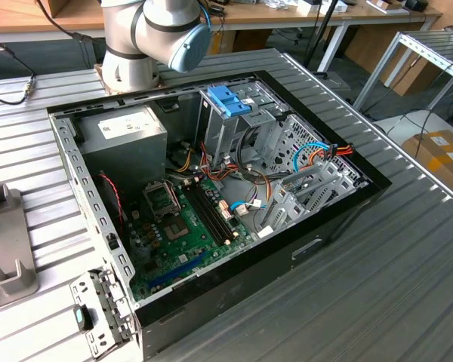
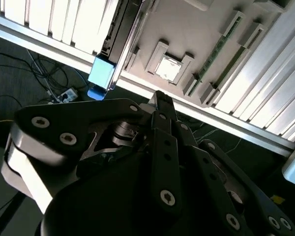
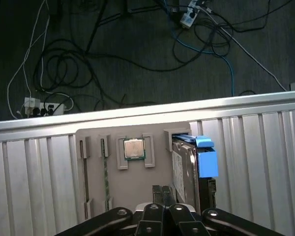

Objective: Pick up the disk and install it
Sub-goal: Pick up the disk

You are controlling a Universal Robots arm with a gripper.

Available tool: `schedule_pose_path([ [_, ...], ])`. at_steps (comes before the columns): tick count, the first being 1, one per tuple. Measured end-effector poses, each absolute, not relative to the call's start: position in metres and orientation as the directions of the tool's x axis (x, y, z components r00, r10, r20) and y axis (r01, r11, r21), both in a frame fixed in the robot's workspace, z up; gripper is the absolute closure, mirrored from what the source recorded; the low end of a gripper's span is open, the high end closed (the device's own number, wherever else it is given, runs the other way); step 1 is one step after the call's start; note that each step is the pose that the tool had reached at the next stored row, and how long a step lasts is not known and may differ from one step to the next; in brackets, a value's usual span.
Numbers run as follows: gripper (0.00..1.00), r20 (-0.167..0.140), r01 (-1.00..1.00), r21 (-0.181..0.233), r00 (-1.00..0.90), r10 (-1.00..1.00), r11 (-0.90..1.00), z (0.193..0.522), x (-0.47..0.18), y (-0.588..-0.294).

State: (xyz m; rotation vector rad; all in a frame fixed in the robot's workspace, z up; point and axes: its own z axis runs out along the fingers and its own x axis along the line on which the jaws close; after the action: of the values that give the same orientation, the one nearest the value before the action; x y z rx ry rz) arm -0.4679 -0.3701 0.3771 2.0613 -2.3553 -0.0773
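The disk stands on edge in a slot of a grey holder plate. It has a dark metal body with a bright blue end tab. In the second wrist view the disk runs along the plate's edge with its blue tab toward the floor. My gripper hovers over the plate just beside the disk, apart from it. Its two dark fingers are pressed together with nothing between them, also seen at the gripper. A processor chip sits in a frame on the same plate.
Two memory sticks lie in slots beside the chip. The open computer case lies on the slatted table, with a metal drive cage under a blue latch. A grey fixture sits at the exterior view's left. Cables cover the floor.
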Motion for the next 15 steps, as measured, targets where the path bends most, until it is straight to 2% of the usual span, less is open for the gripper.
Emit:
schedule_pose_path([
  [13, 0.90, -0.024, -0.986, 0.044, -0.160, -0.987, 0.159, 0.3763, -0.4657, -0.3671],
  [14, 0.89, -0.024, -0.986, 0.044, -0.160, -0.987, 0.159, 0.3763, -0.4657, -0.3671],
  [15, 0.83, -0.024, -0.986, 0.044, -0.160, -0.987, 0.159, 0.3762, -0.4656, -0.3671],
])
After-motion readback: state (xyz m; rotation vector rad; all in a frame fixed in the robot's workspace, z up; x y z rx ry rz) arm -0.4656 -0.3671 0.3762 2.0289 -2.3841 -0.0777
